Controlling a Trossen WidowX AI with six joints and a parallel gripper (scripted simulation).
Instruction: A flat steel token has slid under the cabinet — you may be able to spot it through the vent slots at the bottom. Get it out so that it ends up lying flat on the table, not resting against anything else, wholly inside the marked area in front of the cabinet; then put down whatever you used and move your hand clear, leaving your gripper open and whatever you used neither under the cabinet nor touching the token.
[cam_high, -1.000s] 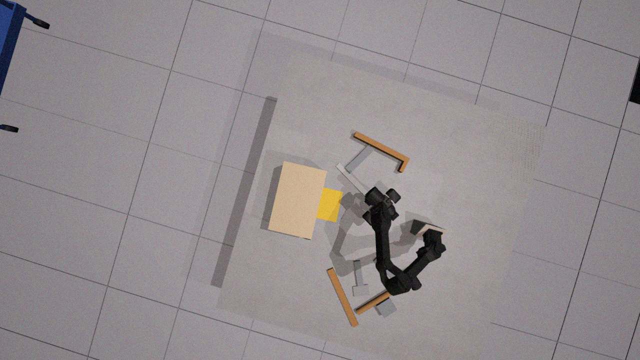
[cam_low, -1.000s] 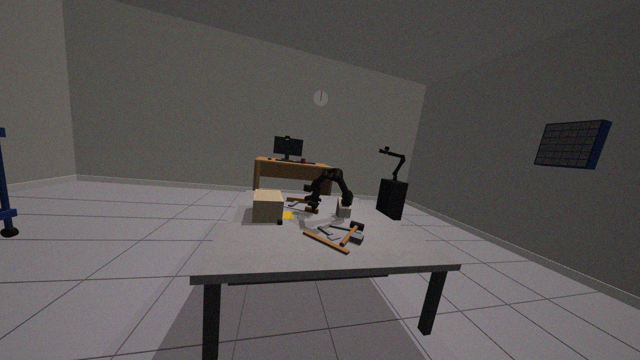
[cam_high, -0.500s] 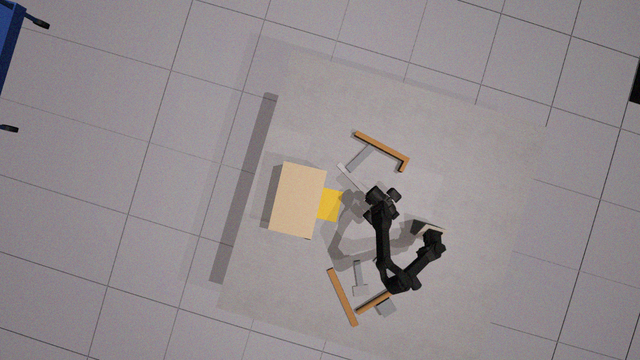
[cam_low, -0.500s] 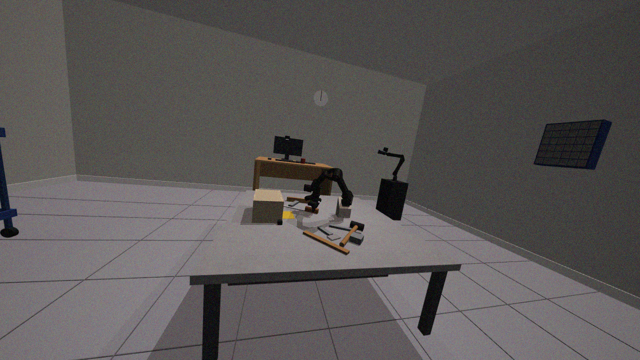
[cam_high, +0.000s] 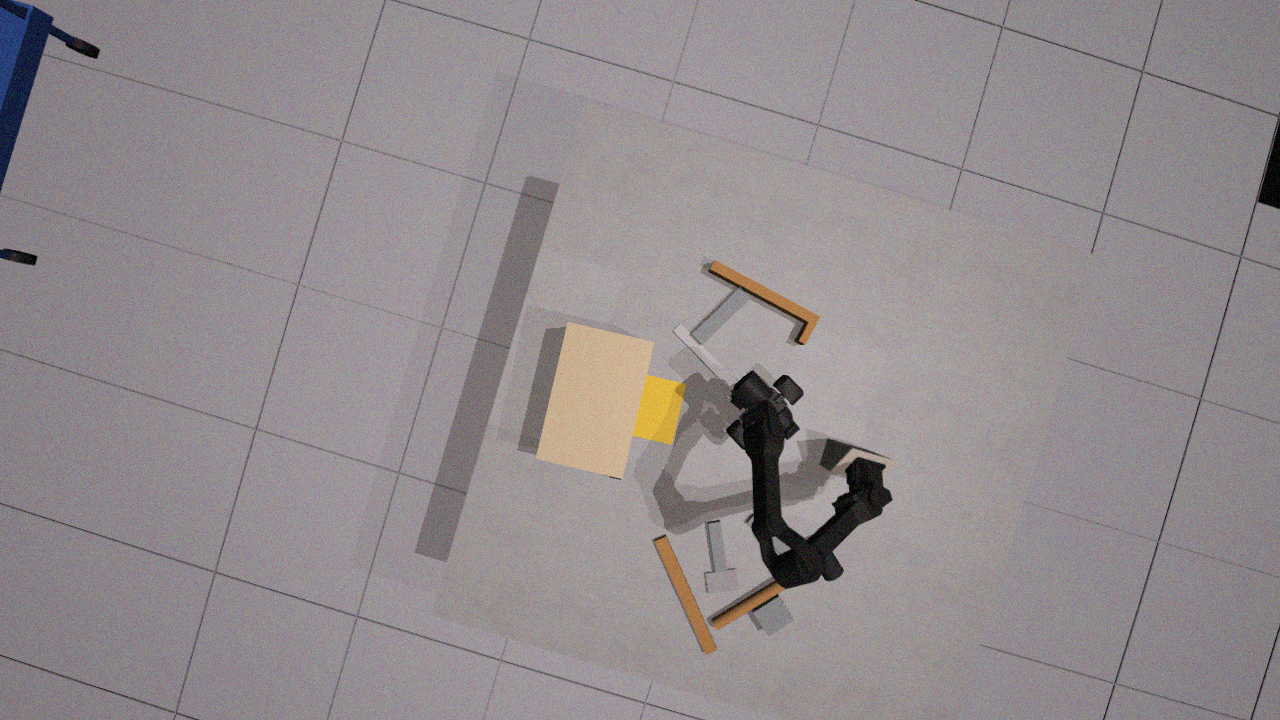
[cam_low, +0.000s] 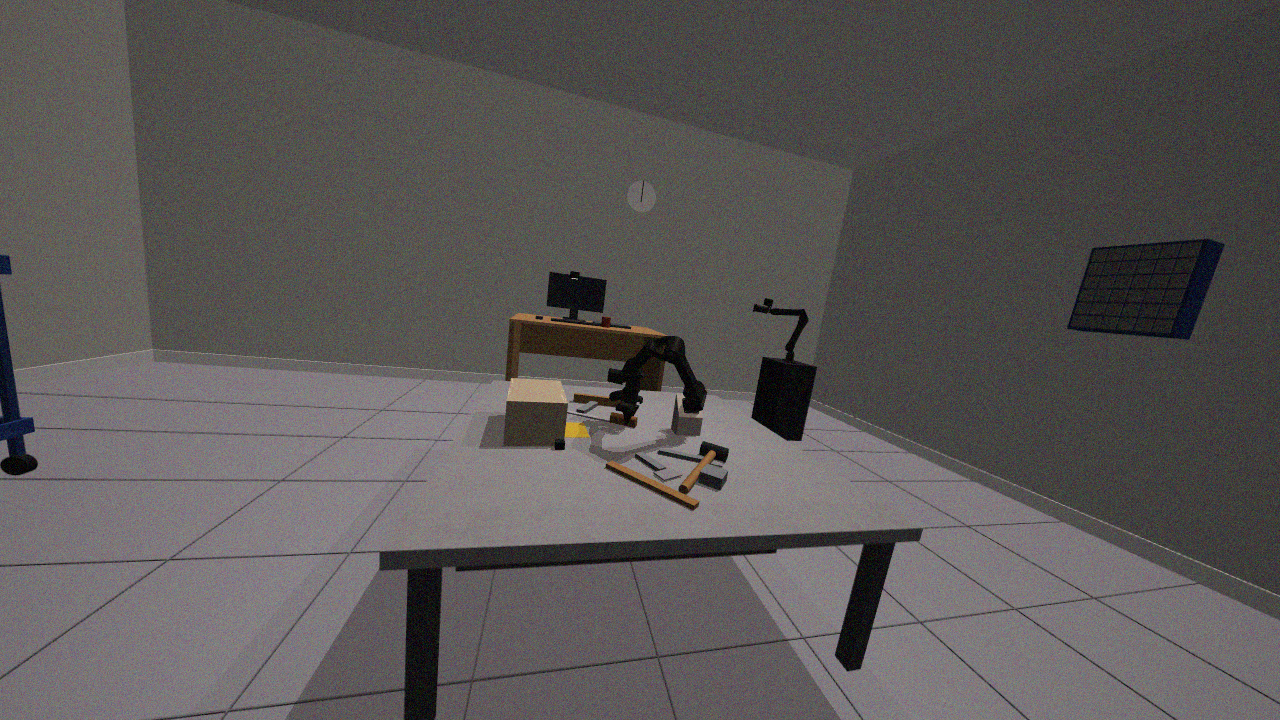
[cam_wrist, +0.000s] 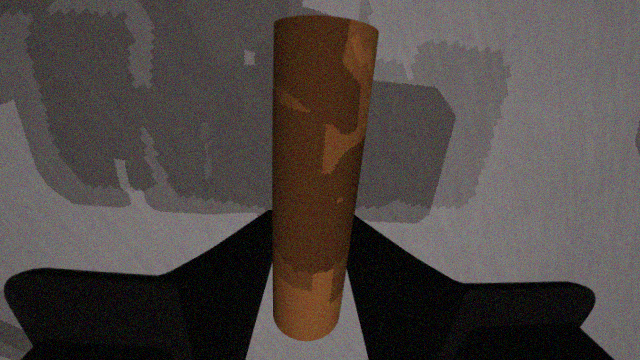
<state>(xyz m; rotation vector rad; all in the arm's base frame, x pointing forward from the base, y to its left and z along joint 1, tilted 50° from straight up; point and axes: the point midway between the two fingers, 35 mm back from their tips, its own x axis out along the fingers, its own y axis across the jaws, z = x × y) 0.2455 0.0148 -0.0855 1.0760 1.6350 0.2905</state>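
The beige cabinet (cam_high: 595, 398) (cam_low: 536, 413) stands on the table, with the yellow marked area (cam_high: 658, 413) (cam_low: 576, 430) in front of it. The token is not visible in any view. My gripper (cam_wrist: 310, 220) (cam_low: 627, 415) is shut on the round orange-brown handle (cam_wrist: 315, 150) of a tool. The tool's thin pale rod (cam_high: 699, 351) reaches from under the gripper toward the upper left in the top view, beyond the marked area's upper corner. The gripper is low over the table, to the right of the marked area in that view. The vent slots cannot be made out.
An orange L-shaped stick (cam_high: 760, 291) with a grey bar (cam_high: 718, 313) lies near the rod's far end. An orange stick (cam_high: 684, 595) (cam_low: 651, 485), an orange handle (cam_high: 744, 607) (cam_low: 698, 471) and a grey T-shaped piece (cam_high: 716, 548) lie on the arm's other side. A small black block (cam_low: 559, 444) is at the cabinet's corner.
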